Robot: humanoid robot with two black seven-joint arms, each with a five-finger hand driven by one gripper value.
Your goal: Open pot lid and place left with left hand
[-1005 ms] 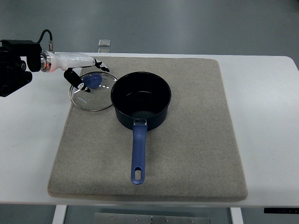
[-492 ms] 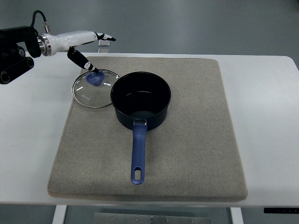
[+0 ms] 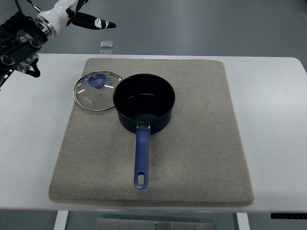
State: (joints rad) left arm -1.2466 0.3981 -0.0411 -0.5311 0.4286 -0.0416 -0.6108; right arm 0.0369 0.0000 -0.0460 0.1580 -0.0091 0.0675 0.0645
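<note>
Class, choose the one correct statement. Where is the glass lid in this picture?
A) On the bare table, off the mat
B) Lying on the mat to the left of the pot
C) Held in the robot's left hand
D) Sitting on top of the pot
B: the glass lid lies flat on the mat just left of the open pot, while the left hand is raised well clear of it.

The left hand (image 3: 79, 14) hangs at the upper left corner, fingers extended, holding nothing.

My left hand (image 3: 79, 14) hangs clear above the worktop's (image 3: 273, 105) far left corner. Below, the glass lid (image 3: 96, 91) lies against the saucepan (image 3: 144, 103), blocking the mat's (image 3: 201, 143) far-left; the mat's right half stays open.
</note>
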